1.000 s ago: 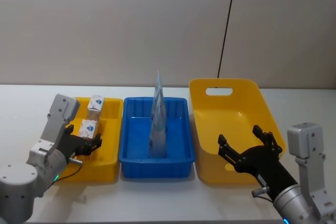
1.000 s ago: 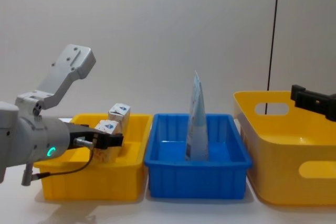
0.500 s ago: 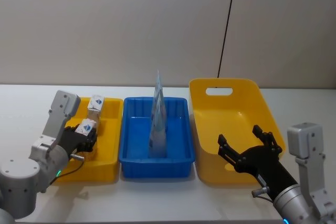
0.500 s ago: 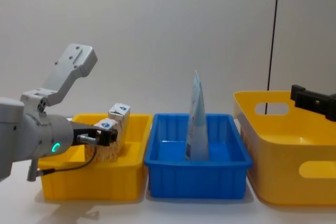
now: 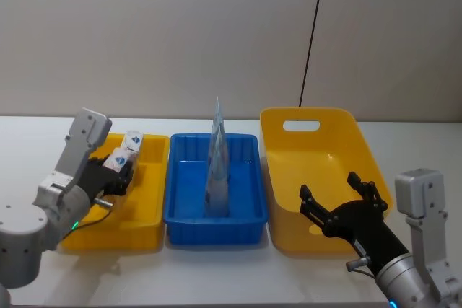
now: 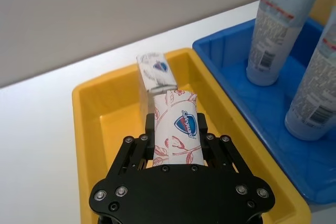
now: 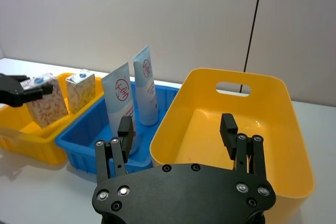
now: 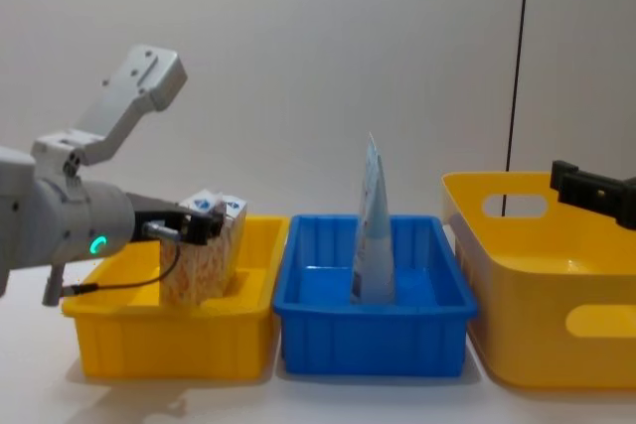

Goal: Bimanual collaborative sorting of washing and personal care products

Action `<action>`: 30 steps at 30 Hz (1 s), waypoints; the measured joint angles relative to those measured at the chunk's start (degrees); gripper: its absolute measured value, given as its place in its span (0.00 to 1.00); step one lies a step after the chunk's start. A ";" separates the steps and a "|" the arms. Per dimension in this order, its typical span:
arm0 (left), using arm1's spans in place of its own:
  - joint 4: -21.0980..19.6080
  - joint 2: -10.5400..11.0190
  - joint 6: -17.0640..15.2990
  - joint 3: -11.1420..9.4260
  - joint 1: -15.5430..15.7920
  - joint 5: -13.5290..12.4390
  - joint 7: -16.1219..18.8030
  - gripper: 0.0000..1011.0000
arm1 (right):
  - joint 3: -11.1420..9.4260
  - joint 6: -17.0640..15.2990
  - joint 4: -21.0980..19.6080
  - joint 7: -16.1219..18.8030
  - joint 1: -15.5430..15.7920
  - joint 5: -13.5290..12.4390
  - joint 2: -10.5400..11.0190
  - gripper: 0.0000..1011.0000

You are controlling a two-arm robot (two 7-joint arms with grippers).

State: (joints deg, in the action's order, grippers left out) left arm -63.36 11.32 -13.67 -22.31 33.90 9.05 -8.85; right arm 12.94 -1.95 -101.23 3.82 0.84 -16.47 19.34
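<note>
1. On the robot's left side, the left gripper is over the small yellow bin. Its two black fingers are pressed on a white box with red leaf print, one on each side.
2. This box stands upright in the grip, with its top above the bin's rim. Its bottom is behind the bin's wall in the chest view, so I cannot tell if it touches the floor of the bin.
3. Just behind the held box, at the far end of the same bin, stands a small beige carton, also upright. Whether the two touch, I cannot tell.
4. In the middle is the blue bin. Two pale-blue tubes stand in it on their caps, the nearer tube and the farther tube, close to each other.
5. On the right is the large yellow bin, with a handle hole in its far wall.
6. The right gripper hangs over the near end of this large bin. Its fingers are spread wide and hold nothing.
7. All three bins stand side by side on a white table.
</note>
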 joint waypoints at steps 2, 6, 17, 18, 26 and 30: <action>-1.20 0.72 0.04 -0.16 -0.04 -0.29 -0.85 0.37 | 0.00 0.00 0.00 0.00 0.00 0.00 0.00 0.99; -3.28 2.12 0.40 -0.46 -0.06 -0.57 -2.77 0.37 | 0.00 0.00 0.00 0.00 0.00 0.00 0.00 0.99; -8.77 6.48 2.09 -1.15 0.18 -0.52 -10.48 0.37 | 0.00 0.00 0.00 0.00 0.00 0.00 0.00 0.99; -9.19 6.86 2.26 -1.20 0.20 -0.42 -11.23 0.37 | 0.00 0.00 0.00 0.00 0.00 0.00 0.00 0.99; -12.65 10.19 3.62 -1.60 0.37 1.30 -18.03 0.37 | 0.00 0.00 0.00 0.00 0.00 0.00 0.00 0.99; -14.16 11.77 4.25 -1.74 0.40 2.38 -21.25 0.37 | 0.00 0.00 0.00 0.00 0.00 0.00 0.00 0.99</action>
State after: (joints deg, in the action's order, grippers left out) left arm -77.51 23.10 -9.42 -24.04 34.30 11.43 -30.10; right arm 12.94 -1.95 -101.23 3.83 0.84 -16.46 19.33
